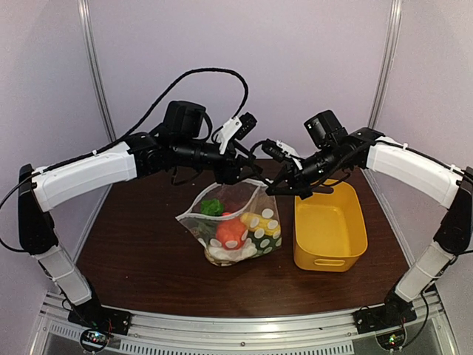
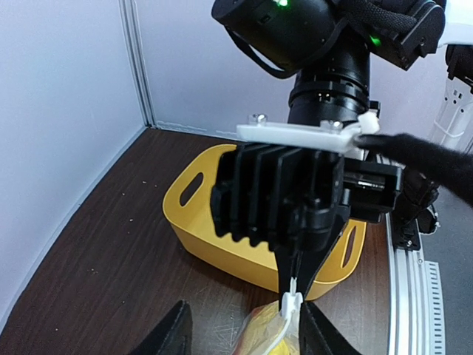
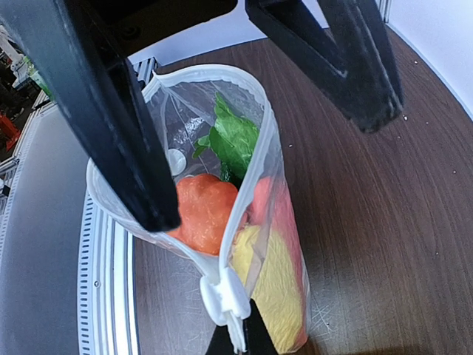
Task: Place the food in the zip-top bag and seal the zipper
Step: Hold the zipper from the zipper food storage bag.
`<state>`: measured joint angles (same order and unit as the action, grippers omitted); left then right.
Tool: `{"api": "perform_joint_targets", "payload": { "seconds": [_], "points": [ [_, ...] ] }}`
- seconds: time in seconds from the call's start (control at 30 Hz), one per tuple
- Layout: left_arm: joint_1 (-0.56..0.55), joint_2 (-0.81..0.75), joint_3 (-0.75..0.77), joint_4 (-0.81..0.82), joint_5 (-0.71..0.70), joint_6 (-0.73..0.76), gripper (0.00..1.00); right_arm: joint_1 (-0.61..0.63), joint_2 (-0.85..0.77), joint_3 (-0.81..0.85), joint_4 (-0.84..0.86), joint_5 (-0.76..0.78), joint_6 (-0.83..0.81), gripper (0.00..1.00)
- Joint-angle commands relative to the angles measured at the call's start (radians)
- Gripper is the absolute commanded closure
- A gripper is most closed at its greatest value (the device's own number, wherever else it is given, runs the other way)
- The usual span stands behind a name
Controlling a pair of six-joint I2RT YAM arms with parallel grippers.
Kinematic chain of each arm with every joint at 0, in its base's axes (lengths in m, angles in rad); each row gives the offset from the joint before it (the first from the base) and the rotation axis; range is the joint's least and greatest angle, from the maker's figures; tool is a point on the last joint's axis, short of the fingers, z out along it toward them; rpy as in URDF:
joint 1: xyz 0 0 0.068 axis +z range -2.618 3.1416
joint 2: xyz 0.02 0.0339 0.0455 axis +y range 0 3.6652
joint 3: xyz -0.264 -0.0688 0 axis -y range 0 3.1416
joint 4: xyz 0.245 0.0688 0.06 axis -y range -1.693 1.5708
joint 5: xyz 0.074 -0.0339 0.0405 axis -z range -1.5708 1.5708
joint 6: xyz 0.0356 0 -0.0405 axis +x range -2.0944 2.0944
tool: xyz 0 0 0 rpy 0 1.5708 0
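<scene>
The zip-top bag (image 1: 240, 198) stands on the table with its mouth open upward. Inside it is the food: a green piece (image 3: 236, 140), an orange piece (image 3: 207, 211), a yellow piece (image 3: 277, 288) and a red one beside them. My right gripper (image 3: 238, 342) is shut on the end of the zipper, just past the white slider (image 3: 225, 292), and holds that corner up. My left gripper (image 2: 244, 319) is open and straddles the bag's mouth. One of its fingers (image 3: 111, 126) lies over the near rim, the other is outside. The slider also shows in the left wrist view (image 2: 290, 301).
The yellow basket (image 1: 347, 244) stands right of the bag, close under my right arm, with nothing visible in it. It fills the middle of the left wrist view (image 2: 222, 251). White walls enclose the table at the back and sides.
</scene>
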<state>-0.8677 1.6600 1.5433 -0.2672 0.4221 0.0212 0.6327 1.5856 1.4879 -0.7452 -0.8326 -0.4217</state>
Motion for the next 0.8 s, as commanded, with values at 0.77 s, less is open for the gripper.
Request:
{"api": "perform_joint_targets", "payload": {
  "seconds": [0.77],
  "points": [
    [-0.002,0.090,0.086,-0.049,0.135,-0.067,0.43,0.002,-0.044,-0.021,0.066,-0.013,0.072,1.00]
  ]
}}
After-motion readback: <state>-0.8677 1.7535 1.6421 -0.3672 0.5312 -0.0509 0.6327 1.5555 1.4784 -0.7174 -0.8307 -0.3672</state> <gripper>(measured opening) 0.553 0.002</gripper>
